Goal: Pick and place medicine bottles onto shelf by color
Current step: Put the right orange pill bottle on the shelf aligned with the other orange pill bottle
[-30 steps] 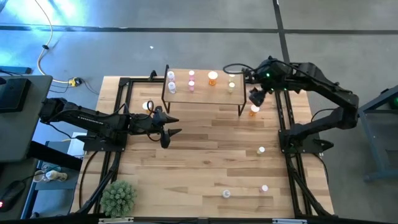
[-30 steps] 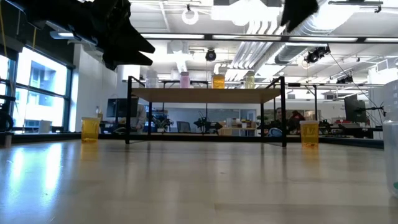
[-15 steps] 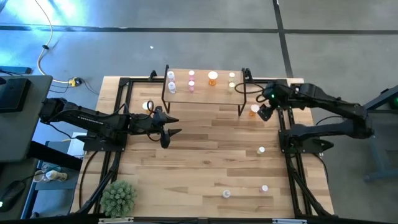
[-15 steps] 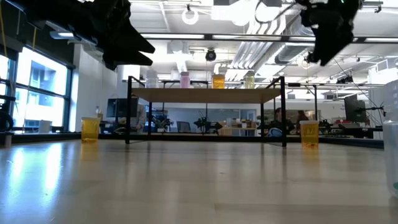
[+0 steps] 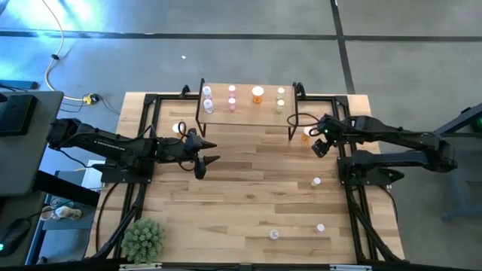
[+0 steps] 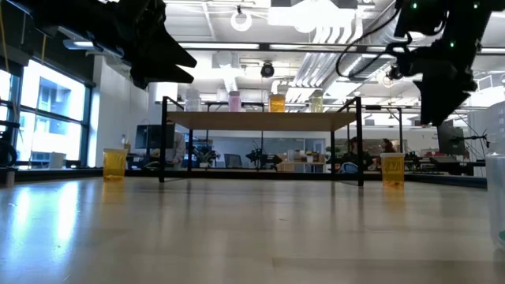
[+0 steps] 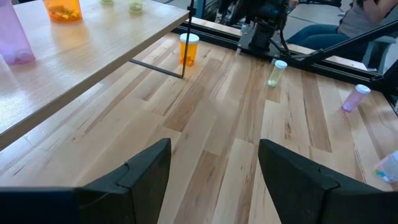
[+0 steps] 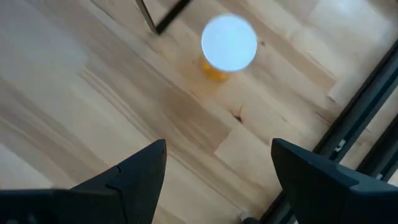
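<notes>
Overhead, table-level and wrist views of a two-arm bottle-sorting cell. The right gripper (image 5: 319, 145) has been lowered, over the last second, from above the right end of the shelf (image 5: 245, 114) to a low position near the orange bottle (image 5: 306, 133) that stands on the tabletop (image 5: 248, 181) just beside the shelf's right front leg. Its fingers (image 8: 134, 180) are spread wide and nothing is held between them; in the right wrist view the bottle's white cap is seen from above, ahead of the open fingers and not yet between them. This descent is judged to be the approach to a pick, the closing of the fingers not yet begun.

The left gripper (image 5: 202, 159) has remained where it was, near the left front of the shelf, partly open and empty. An orange bottle (image 5: 179, 128) stands on the tabletop beside that arm.

On the shelf, whitish-blue bottles (image 5: 206, 99), pink bottles (image 5: 231, 98), a larger orange bottle (image 5: 257, 93) and yellowish bottles (image 5: 280, 98) are already grouped by colour. Three further bottles are left on the tabletop: one at the right edge (image 5: 316, 181), a pink one (image 5: 320, 227) and a pale one (image 5: 274, 234) near the front. The task is judged roughly half done. A green plant ball (image 5: 143, 239) lies at the front left corner.
</notes>
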You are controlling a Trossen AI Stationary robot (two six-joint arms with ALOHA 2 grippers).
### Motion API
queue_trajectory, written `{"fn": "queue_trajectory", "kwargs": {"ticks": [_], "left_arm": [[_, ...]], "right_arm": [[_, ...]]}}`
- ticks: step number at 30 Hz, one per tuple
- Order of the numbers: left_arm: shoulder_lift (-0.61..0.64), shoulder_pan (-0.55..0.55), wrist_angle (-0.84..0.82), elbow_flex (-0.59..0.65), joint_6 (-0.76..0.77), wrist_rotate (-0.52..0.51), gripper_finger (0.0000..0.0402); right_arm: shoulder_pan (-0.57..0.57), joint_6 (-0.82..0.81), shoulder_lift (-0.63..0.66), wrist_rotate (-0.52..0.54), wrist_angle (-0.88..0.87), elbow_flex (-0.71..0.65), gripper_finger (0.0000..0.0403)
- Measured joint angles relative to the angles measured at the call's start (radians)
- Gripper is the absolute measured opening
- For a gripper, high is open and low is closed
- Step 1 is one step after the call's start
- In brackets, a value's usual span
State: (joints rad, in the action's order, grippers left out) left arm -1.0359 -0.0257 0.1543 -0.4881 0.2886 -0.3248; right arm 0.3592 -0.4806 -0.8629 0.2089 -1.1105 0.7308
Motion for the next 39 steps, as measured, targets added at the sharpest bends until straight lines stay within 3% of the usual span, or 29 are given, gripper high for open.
{"fn": "queue_trajectory", "kwargs": {"ticks": [5,16,30,39], "left_arm": [[0.000,0.000,0.000,0.000,0.000,0.000,0.0231],[0.000,0.000,0.000,0.000,0.000,0.000,0.0231],[0.000,0.000,0.000,0.000,0.000,0.000,0.0231],[0.000,0.000,0.000,0.000,0.000,0.000,0.0231]], "right_arm": [[0.000,0.030,-0.001,0.000,0.066,-0.062,0.0281],[0.000,0.130,-0.001,0.048,0.242,-0.065,0.0281],[0.006,-0.190,-0.006,0.230,0.329,-0.065,0.0281],[0.103,-0.226,-0.088,0.172,0.373,-0.066,0.0281]]}}
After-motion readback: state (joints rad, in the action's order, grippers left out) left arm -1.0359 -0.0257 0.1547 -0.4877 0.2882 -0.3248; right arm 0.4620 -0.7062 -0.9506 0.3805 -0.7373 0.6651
